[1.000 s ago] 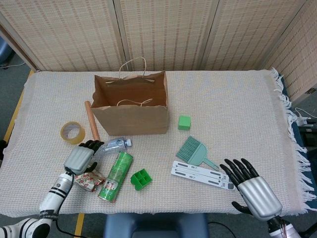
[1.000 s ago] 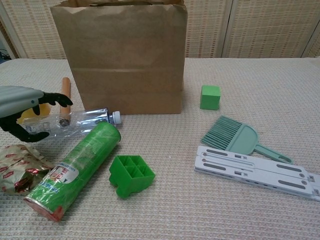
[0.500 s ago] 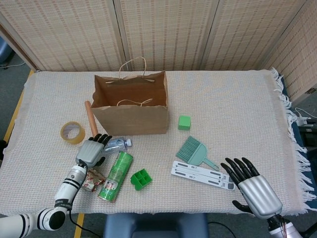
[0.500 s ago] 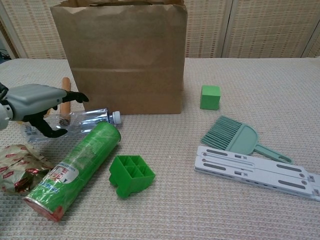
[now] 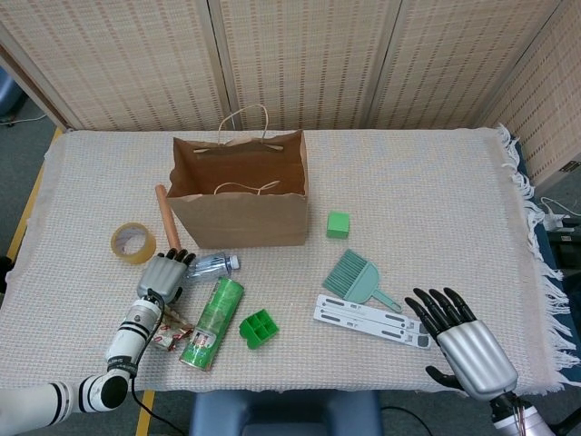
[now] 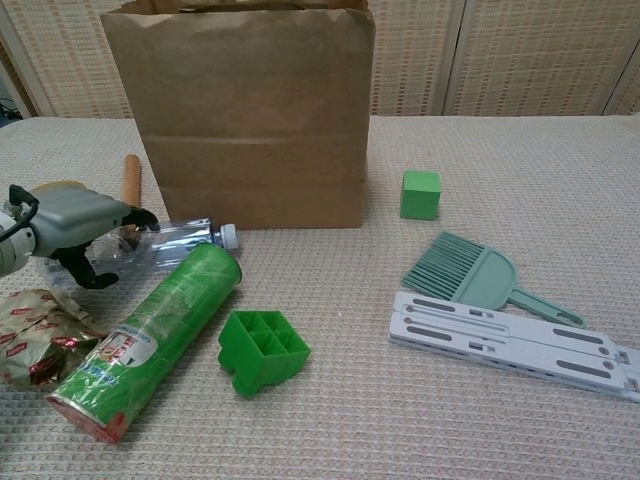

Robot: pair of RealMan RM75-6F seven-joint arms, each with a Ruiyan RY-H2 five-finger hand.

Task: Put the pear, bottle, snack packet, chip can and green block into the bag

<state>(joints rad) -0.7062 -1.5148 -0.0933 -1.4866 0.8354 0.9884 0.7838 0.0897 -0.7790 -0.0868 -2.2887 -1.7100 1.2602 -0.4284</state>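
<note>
Left hand on the bottle

The left hand [image 6: 70,222] curls around the clear, crinkly bottle [image 6: 170,243], lying by the round green can [image 6: 150,337]. Behind stands the open brown paper bag [image 6: 250,120]. The right hand [image 5: 463,341] rests wide open, holding nothing.

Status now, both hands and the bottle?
Left hand fingers around clear plastic bottle, still on table. Right hand open, idle. Green chip can alongside.

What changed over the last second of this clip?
The left hand turned and closed down over the bottle, which lies on the cloth with its cap shifted slightly. The right hand, bag, chip can and green block stayed put.
</note>
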